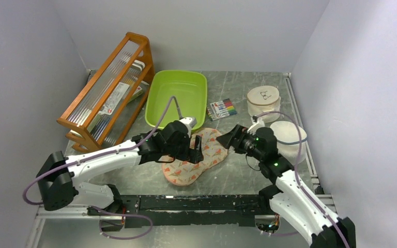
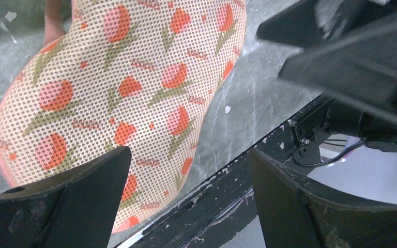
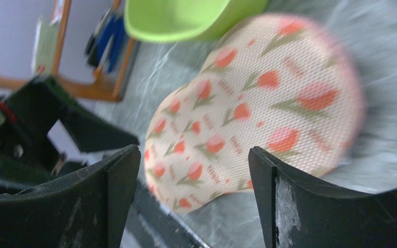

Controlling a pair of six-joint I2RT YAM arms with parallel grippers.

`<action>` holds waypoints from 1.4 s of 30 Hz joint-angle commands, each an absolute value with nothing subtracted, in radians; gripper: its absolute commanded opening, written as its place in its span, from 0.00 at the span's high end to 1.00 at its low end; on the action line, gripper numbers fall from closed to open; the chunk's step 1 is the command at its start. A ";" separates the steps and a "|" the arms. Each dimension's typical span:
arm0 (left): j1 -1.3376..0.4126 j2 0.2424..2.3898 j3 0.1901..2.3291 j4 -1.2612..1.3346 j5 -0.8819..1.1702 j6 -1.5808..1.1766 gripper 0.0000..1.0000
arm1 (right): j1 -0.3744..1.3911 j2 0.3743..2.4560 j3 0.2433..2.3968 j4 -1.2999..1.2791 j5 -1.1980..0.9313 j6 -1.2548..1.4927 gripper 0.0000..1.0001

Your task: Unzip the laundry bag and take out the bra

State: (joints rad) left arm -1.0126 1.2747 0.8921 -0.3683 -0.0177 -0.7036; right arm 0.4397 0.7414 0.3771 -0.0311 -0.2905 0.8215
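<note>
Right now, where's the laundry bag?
Top view: the bag lies centrally, just in front of the green tub, under the left gripper, with the right gripper at its right end.

Laundry bag [image 1: 186,173] partly hidden behind left hand [image 1: 195,153]

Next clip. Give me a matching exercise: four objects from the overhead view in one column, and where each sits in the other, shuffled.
Things:
1. two-lobed floral-print laundry bag
2. lime-green plastic basin
3. orange-brown wooden rack
4. round white lidded tub with a glasses sketch on its lid

Places:
A. far left, standing at a slant
B. far right
C. lying flat in the middle, nearest the camera
D. far side, middle, just behind the bag

Pairs: 1-C, 2-D, 3-A, 4-B
</note>
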 commanded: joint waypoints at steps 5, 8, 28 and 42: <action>-1.084 1.501 1.095 -0.408 -0.097 -0.598 0.04 | 0.281 0.621 0.472 -0.287 -0.131 0.652 0.24; -1.129 1.594 1.184 -0.422 -0.171 -0.565 0.04 | 0.215 0.627 0.463 -0.286 -0.204 0.638 0.29; -1.282 1.999 1.402 -0.259 -0.480 -0.142 0.09 | -0.021 0.671 0.406 -0.279 -0.415 0.558 0.30; -1.228 1.778 1.148 -0.224 -0.398 -0.342 0.73 | -0.020 0.789 0.334 -0.148 -0.588 0.525 0.34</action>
State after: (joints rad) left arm -1.2572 1.9099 1.2446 -0.2638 -0.4831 -0.2745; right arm -0.0200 0.7593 0.3542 -0.2352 -0.4866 0.5591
